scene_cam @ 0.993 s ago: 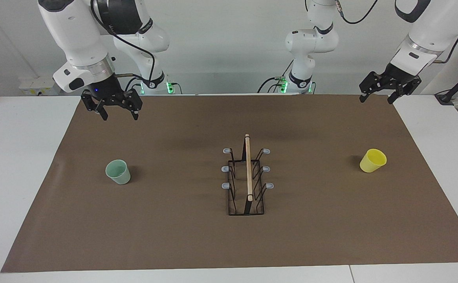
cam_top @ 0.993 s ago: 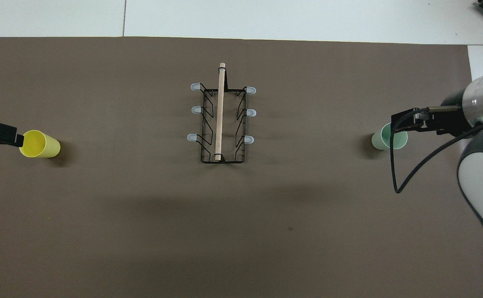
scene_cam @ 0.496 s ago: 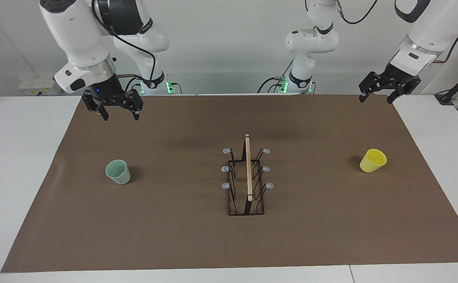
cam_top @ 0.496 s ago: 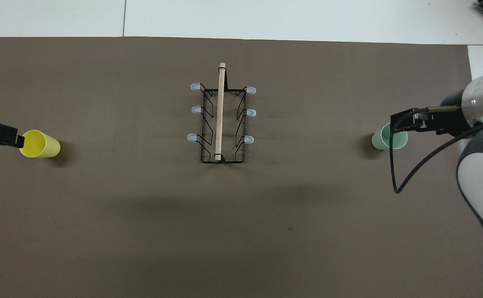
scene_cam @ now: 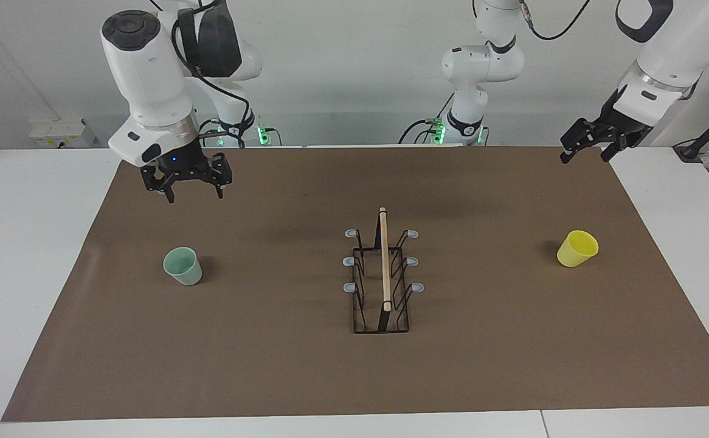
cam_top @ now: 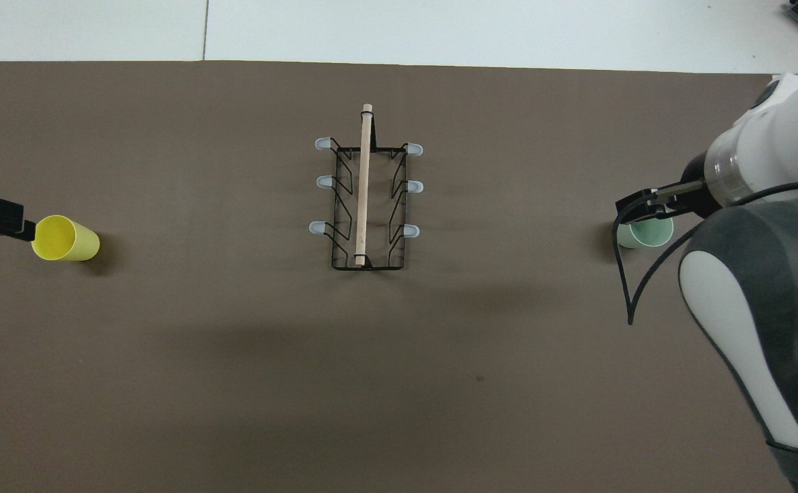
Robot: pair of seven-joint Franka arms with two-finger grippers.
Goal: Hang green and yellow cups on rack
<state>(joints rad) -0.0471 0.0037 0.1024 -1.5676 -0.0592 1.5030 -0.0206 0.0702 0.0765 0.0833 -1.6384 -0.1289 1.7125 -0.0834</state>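
The rack (scene_cam: 381, 274) stands mid-table between two cups (scene_cam: 182, 266), one toward each arm's end.

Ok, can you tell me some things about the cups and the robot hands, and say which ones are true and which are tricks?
1. Both cups are already hanging on the rack. False: the green cup and the yellow cup both sit on the brown mat, apart from the rack.
2. The rack stands between the two cups. True.
3. The right hand is holding the green cup. False: it hangs open in the air, above the mat, empty.
4. The left hand is open and holds nothing. True.
5. The green cup sits toward the right arm's end of the table. True.
6. The yellow cup is upside down. False: its open mouth faces up.
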